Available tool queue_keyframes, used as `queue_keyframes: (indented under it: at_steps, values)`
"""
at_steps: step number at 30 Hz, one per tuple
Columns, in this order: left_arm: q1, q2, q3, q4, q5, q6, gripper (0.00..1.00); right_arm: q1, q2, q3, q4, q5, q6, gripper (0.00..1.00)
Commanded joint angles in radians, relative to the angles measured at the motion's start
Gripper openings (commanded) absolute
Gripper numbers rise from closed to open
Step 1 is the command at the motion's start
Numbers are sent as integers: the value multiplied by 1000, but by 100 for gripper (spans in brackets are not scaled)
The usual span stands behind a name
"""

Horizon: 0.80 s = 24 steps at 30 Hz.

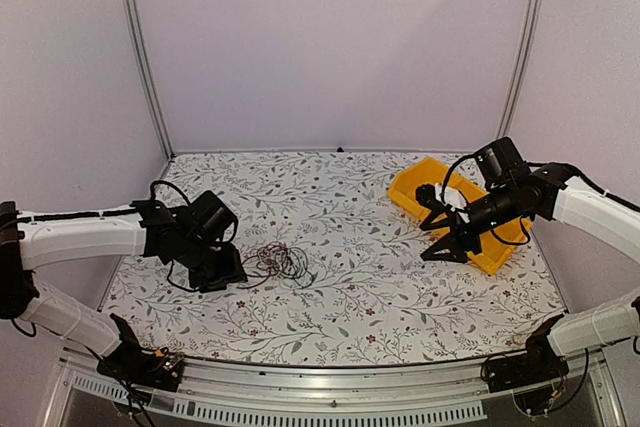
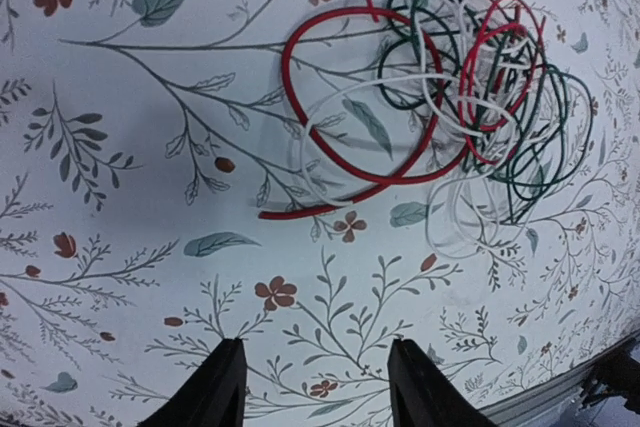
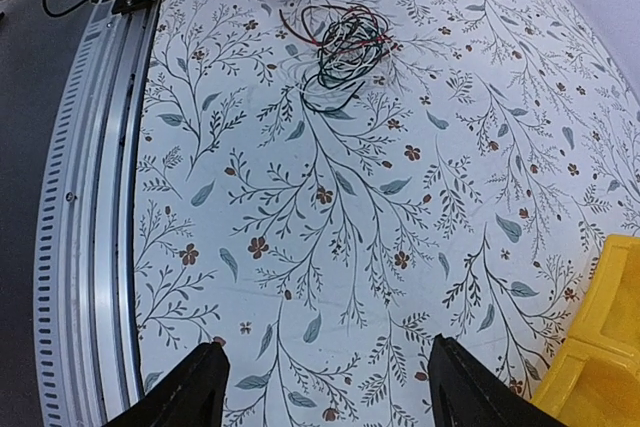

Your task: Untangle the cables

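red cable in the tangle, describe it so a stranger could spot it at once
On the floral table, a tangle of thin cables lies just ahead of the left gripper. The red cable forms the big loop at the tangle's left in the left wrist view, one end trailing clear; the strands around it are white or dark green.

no text, labels or numbers can be read.

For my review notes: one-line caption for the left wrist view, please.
Open left hand poised short of a tangle of red, white and dark cables lying on the floral tabletop.
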Motion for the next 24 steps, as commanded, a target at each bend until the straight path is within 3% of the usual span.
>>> queue_keyframes:
  at_steps: [1, 5, 12, 24]
  values:
    - [-9, -47, -44, -24, -34, -83, 44, 12, 13, 34, 29, -6, 5, 73]
    - [-2, -71, -90, 32, -59, -89, 31, 12, 13, 32, 37, -9, 27, 73]
    - [32, -33, -152, 165, -54, -89, 23, 12, 18, 37, 38, -7, 43, 74]
    - [80, 150, -157, 335, -27, -90, 24, 12, 18, 26, 38, 6, 52, 74]
